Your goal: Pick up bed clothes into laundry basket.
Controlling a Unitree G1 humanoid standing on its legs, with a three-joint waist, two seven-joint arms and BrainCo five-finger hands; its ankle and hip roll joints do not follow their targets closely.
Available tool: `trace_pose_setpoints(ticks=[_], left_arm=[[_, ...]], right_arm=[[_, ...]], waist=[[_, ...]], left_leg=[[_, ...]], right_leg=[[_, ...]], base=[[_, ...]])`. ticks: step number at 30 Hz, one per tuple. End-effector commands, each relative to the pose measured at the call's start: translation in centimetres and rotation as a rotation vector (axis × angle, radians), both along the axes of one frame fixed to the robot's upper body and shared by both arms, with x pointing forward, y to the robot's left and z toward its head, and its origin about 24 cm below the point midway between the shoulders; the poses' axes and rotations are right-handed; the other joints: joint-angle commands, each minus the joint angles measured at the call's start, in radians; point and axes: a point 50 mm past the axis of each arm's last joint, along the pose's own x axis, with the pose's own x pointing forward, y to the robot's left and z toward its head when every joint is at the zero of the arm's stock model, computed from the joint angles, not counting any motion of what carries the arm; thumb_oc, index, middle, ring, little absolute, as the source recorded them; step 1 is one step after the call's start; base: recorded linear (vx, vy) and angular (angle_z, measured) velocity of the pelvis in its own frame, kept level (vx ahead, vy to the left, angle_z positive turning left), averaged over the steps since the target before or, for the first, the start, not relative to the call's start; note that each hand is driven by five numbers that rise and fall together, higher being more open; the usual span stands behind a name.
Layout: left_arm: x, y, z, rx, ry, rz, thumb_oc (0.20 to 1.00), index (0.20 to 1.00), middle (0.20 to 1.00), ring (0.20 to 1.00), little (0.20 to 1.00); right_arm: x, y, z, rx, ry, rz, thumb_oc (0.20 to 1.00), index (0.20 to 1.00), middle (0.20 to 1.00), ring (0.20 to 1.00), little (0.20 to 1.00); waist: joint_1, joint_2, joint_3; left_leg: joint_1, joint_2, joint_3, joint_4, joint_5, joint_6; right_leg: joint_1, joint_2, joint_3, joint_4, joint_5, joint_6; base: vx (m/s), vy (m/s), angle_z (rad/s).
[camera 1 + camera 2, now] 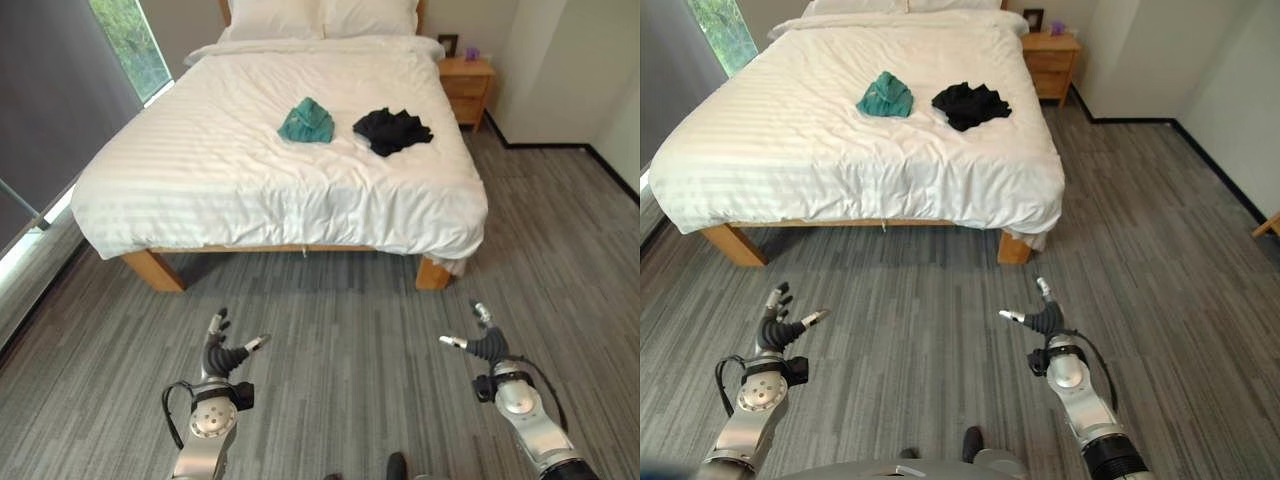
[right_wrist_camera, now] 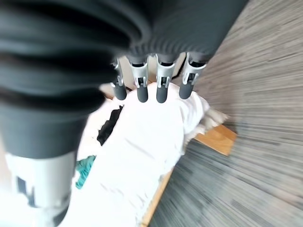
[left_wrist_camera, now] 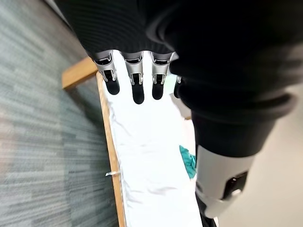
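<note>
1. White bedding covers the bed (image 1: 200, 190), and two small heaps of clothing lie on top of it: a teal garment (image 1: 306, 121) near the middle and a black garment (image 1: 392, 130) just beside it, toward the side edge nearest the wooden nightstand (image 1: 467, 88).

2. Both garments lie crumpled and apart from each other, neither touched by the robot; they sit well in from the foot edge, so a reach from the floor will likely mean closing in on the bed first.

3. The left hand (image 1: 226, 350) hangs over the grey floor (image 1: 350, 330) short of the foot of the bed, fingers straight and spread, holding nothing.

4. The right hand (image 1: 1042, 318) mirrors it on the other side, fingers extended and relaxed, also carrying nothing; its wrist view looks past the fingertips (image 2: 161, 94) toward the bed corner.

5. Judged from this stance, the pick-up has not begun: both hands appear held ready and released for an approach, with the black garment the nearer target for the right hand.

6. A window (image 1: 130, 40) lights the far side of the bed.
</note>
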Motion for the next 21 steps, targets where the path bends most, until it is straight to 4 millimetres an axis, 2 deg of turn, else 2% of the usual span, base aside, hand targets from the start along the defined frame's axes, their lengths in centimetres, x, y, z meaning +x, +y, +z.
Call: trace_pose_setpoints(ticks=[1, 2, 3, 4, 5, 6, 8, 10, 11, 12, 14, 15, 16, 19, 20, 21], left_arm=[[1.7, 1.1, 4.3, 0.076, -0.211, -0.032, 1.0, 1.0, 1.0, 1.0, 1.0], [1.8, 0.8, 4.6, 0.06, -0.226, -0.046, 1.0, 1.0, 1.0, 1.0, 1.0], [1.9, 0.2, 4.7, 0.013, -0.24, -0.075, 1.0, 1.0, 1.0, 1.0, 1.0], [1.9, 0.2, 4.7, 0.013, -0.24, -0.076, 1.0, 1.0, 1.0, 1.0, 1.0], [1.7, -0.1, 4.5, -0.014, -0.239, -0.084, 1.0, 1.0, 1.0, 1.0, 1.0], [1.8, -0.4, 4.3, -0.044, -0.24, -0.094, 1.0, 1.0, 1.0, 1.0, 1.0], [1.9, -1.0, 3.8, -0.073, -0.222, -0.115, 1.0, 1.0, 1.0, 1.0, 1.0], [1.8, -1.3, 3.5, -0.077, -0.204, -0.136, 1.0, 1.0, 1.0, 1.0, 1.0], [1.6, -1.3, 3.2, -0.068, -0.179, -0.142, 1.0, 1.0, 1.0, 1.0, 1.0], [1.5, -1.1, 3.0, -0.061, -0.164, -0.142, 1.0, 1.0, 1.0, 1.0, 1.0], [1.1, -1.0, 2.5, -0.051, -0.136, -0.134, 1.0, 1.0, 1.0, 1.0, 1.0], [1.0, -0.8, 2.2, -0.049, -0.123, -0.12, 1.0, 1.0, 1.0, 1.0, 1.0], [0.7, -0.6, 1.9, -0.052, -0.108, -0.109, 1.0, 1.0, 1.0, 1.0, 1.0], [0.5, -0.4, 1.8, -0.039, -0.094, -0.109, 1.0, 1.0, 1.0, 1.0, 1.0], [0.3, 0.1, 1.4, -0.005, -0.053, -0.123, 1.0, 1.0, 1.0, 1.0, 1.0], [0.3, 0.1, 1.4, -0.004, -0.054, -0.123, 1.0, 1.0, 1.0, 1.0, 1.0]], right_arm=[[1.7, 0.5, 4.1, 0.06, -0.229, 0.023, 1.0, 1.0, 1.0, 1.0, 1.0], [1.7, 0.3, 4.5, 0.063, -0.247, 0.015, 1.0, 1.0, 1.0, 1.0, 1.0], [1.6, 0.3, 5.1, 0.074, -0.276, 0.022, 1.0, 1.0, 1.0, 1.0, 1.0], [1.6, 0.3, 5.1, 0.074, -0.276, 0.022, 1.0, 1.0, 1.0, 1.0, 1.0], [1.6, 0.4, 5.3, 0.067, -0.281, 0.034, 1.0, 1.0, 1.0, 1.0, 1.0], [1.5, 0.4, 5.1, 0.062, -0.272, 0.033, 1.0, 1.0, 1.0, 1.0, 1.0], [1.4, 0.1, 4.7, 0.055, -0.248, 0.021, 1.0, 1.0, 1.0, 1.0, 1.0], [1.3, 0.0, 4.2, 0.05, -0.226, 0.01, 1.0, 1.0, 1.0, 1.0, 1.0], [1.2, -0.2, 3.9, 0.042, -0.21, 0.009, 1.0, 1.0, 1.0, 1.0, 1.0], [1.2, -0.3, 3.7, 0.039, -0.2, 0.007, 1.0, 1.0, 1.0, 1.0, 1.0], [1.1, -0.1, 3.2, 0.036, -0.173, 0.014, 1.0, 1.0, 1.0, 1.0, 1.0], [1.2, -0.1, 2.8, 0.023, -0.153, 0.018, 1.0, 1.0, 1.0, 1.0, 1.0], [1.2, 0.0, 2.6, 0.011, -0.138, 0.032, 1.0, 1.0, 1.0, 1.0, 1.0], [1.1, 0.1, 2.3, 0.012, -0.128, 0.038, 1.0, 1.0, 1.0, 1.0, 1.0], [1.1, 0.8, 1.8, -0.009, -0.106, 0.07, 1.0, 1.0, 1.0, 1.0, 1.0], [1.1, 0.8, 1.8, -0.009, -0.106, 0.07, 1.0, 1.0, 1.0, 1.0, 1.0]], waist=[[-0.002, -0.054, 0.001], [-0.002, -0.063, 0.016], [0.002, -0.075, 0.037], [0.0, -0.074, 0.037], [0.009, -0.079, 0.047], [0.017, -0.089, 0.062], [0.031, -0.097, 0.087], [0.042, -0.109, 0.095], [0.046, -0.114, 0.092], [0.047, -0.108, 0.087], [0.06, -0.089, 0.078], [0.074, -0.083, 0.081], [0.077, -0.081, 0.074], [0.084, -0.076, 0.067], [0.089, -0.096, 0.054], [0.094, -0.093, 0.053]], left_leg=[[0.031, 0.017, 0.035, 0.032, 0.011, -0.087], [0.008, 0.018, 0.039, 0.091, -0.001, -0.101], [-0.048, 0.026, 0.03, 0.222, -0.011, -0.13], [-0.054, 0.028, 0.028, 0.233, -0.015, -0.131], [-0.083, 0.03, 0.016, 0.297, 0.009, -0.143], [-0.141, 0.054, 0.007, 0.397, 0.039, -0.172], [-0.211, 0.086, -0.01, 0.485, 0.104, -0.208], [-0.275, 0.102, 0.021, 0.472, 0.083, -0.184], [-0.286, 0.112, 0.05, 0.407, 0.063, -0.164], [-0.288, 0.13, 0.069, 0.336, 0.073, -0.155], [-0.274, 0.147, 0.089, 0.112, 0.156, -0.149], [-0.315, 0.168, 0.086, 0.01, 0.185, -0.156], [-0.332, 0.165, 0.05, 0.009, 0.182, -0.159], [-0.326, 0.16, 0.032, 0.009, 0.21, -0.164], [-0.264, 0.126, 0.026, 0.009, 0.209, -0.126], [-0.266, 0.132, 0.03, 0.009, 0.211, -0.126]], right_leg=[[0.082, -0.084, 0.02, 0.015, -0.061, 0.117], [0.087, -0.092, 0.01, 0.015, -0.064, 0.112], [0.097, -0.1, -0.004, 0.015, -0.077, 0.1], [0.097, -0.098, -0.006, 0.015, -0.078, 0.099], [0.105, -0.101, -0.008, 0.015, -0.084, 0.095], [0.119, -0.107, -0.019, 0.015, -0.095, 0.086], [0.135, -0.113, -0.034, 0.015, -0.107, 0.077], [0.149, -0.122, -0.043, 0.015, -0.122, 0.078], [0.152, -0.127, -0.045, 0.015, -0.132, 0.086], [0.158, -0.123, -0.046, 0.015, -0.14, 0.093], [0.174, -0.111, -0.036, 0.015, -0.163, 0.107], [0.204, -0.114, -0.03, 0.015, -0.182, 0.116], [0.239, -0.116, -0.018, 0.015, -0.195, 0.125], [0.264, -0.11, 0.002, 0.015, -0.206, 0.123], [0.274, -0.12, 0.036, 0.133, -0.21, 0.128], [0.268, -0.117, 0.043, 0.135, -0.208, 0.127]], base=[[-0.02, -0.04, 0.01], [-0.03, -0.083, 0.16], [-0.03, -0.069, 0.25], [0.01, -0.067, 0.35], [0.03, -0.065, 0.22], [0.04, -0.076, 0.18], [0.06, -0.024, 0.11], [0.15, 0.033, 0.23], [0.27, 0.1, 0.29], [0.35, 0.175, 0.23], [0.45, 0.233, 0.0], [0.63, 0.264, -0.11], [0.48, 0.194, -0.2], [0.42, 0.155, -0.45], [0.41, 0.178, -0.85], [0.55, 0.225, -0.8]])
